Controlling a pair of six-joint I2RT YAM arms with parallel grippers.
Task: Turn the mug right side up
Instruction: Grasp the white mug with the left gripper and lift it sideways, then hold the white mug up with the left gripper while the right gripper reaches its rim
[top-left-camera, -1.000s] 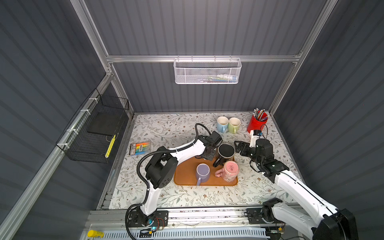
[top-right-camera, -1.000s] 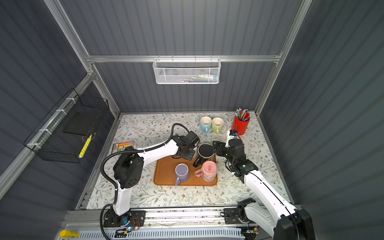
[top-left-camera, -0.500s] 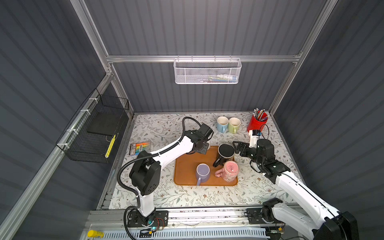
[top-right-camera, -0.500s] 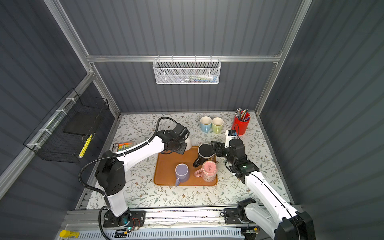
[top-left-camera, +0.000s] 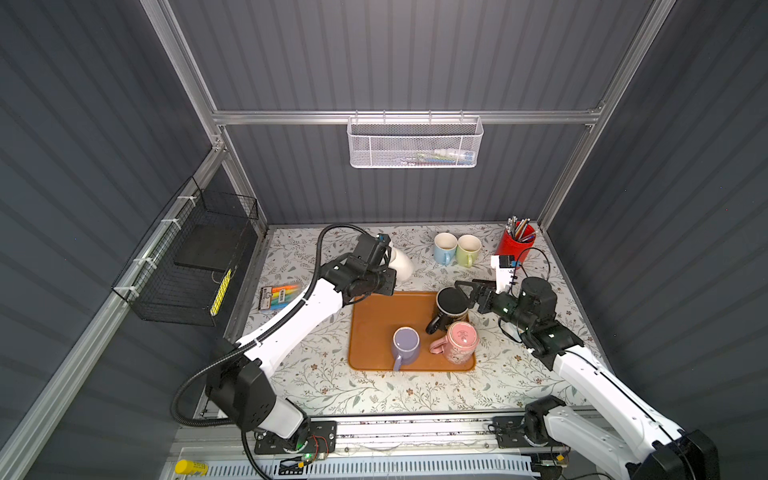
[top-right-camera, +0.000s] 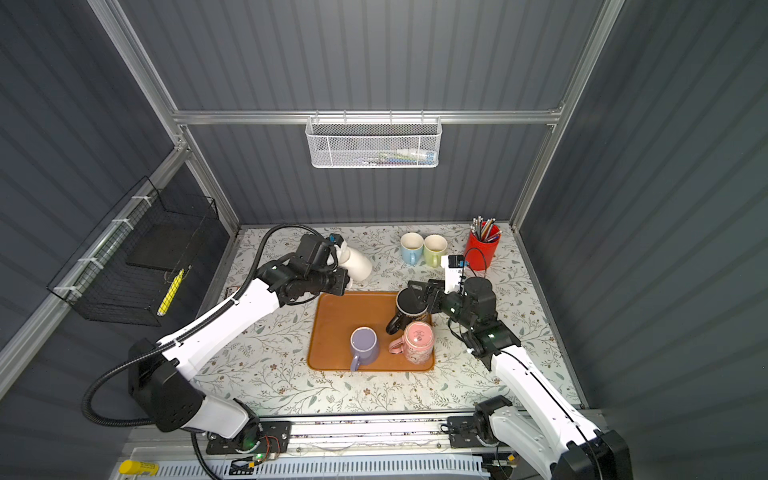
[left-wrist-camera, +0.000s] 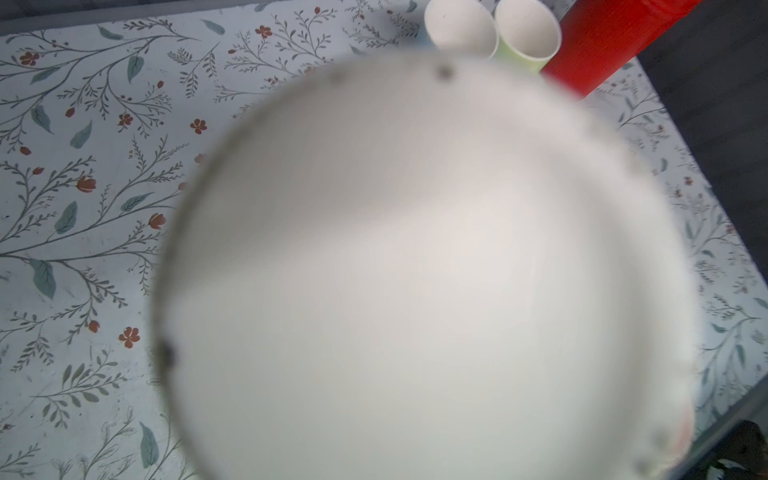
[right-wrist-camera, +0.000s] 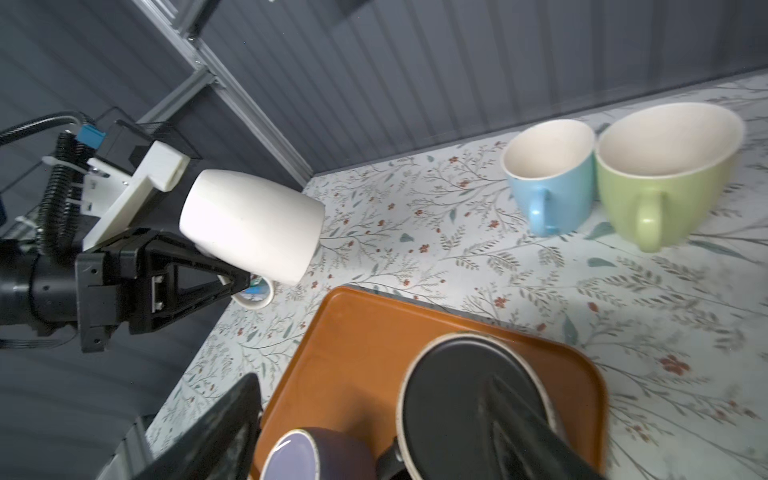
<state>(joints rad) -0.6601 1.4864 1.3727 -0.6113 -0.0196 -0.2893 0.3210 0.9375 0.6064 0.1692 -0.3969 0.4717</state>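
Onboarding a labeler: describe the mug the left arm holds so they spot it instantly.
Find the orange tray mid-table; beyond its far left corner the left gripper has its jaws shut on a handle. That is the white mug: the only plain white one, held tilted, while the blue mug and green mug nearby stand upright.

You see the plain white mug (right-wrist-camera: 253, 224) tipped onto its side over the surface (top-left-camera: 419, 239), its handle pinched in the left hand (right-wrist-camera: 245, 286), just beyond the tray's (top-left-camera: 374, 324) far-left corner.
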